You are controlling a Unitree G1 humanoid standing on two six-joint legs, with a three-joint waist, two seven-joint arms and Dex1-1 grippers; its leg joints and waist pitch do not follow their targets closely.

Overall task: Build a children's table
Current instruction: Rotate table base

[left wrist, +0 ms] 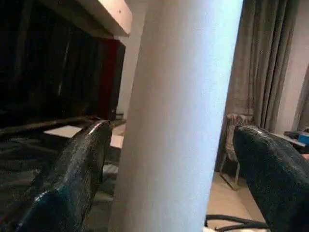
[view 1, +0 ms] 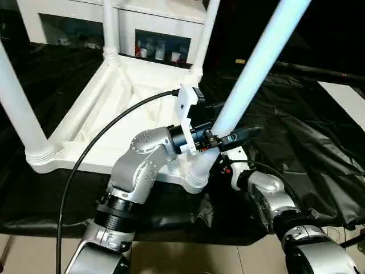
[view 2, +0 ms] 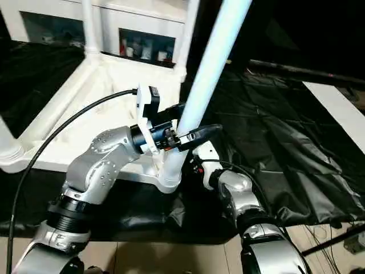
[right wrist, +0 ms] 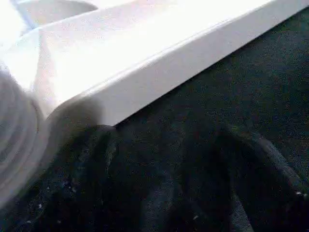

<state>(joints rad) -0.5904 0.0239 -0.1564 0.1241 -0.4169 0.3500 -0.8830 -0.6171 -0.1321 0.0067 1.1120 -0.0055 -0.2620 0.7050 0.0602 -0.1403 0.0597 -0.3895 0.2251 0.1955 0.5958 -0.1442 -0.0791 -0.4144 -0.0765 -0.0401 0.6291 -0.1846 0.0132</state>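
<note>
The children's table lies upside down on black cloth, its white ribbed top (view 1: pixel 114 108) facing up. Legs stand in the corner sockets: one at the near left (view 1: pixel 17 103), two at the far corners (view 1: pixel 110 28). The near-right leg (view 1: pixel 256 63) leans up to the right from its socket (view 1: pixel 197 177). My left gripper (view 1: pixel 231 134) is open around this leg low down, one black finger (left wrist: pixel 82 164) on each side and a gap at the other finger (left wrist: pixel 275 164). My right gripper (view 1: pixel 223 166) is open beside the socket, by the top's edge (right wrist: pixel 169 63), holding nothing.
A white cabinet with glass doors (view 1: pixel 154 34) stands behind the table. Wrinkled black cloth (view 1: pixel 296 131) covers the floor to the right, with a white board (view 1: pixel 342 97) beyond it. A black cable (view 1: pixel 85 154) loops from my left wrist over the table top.
</note>
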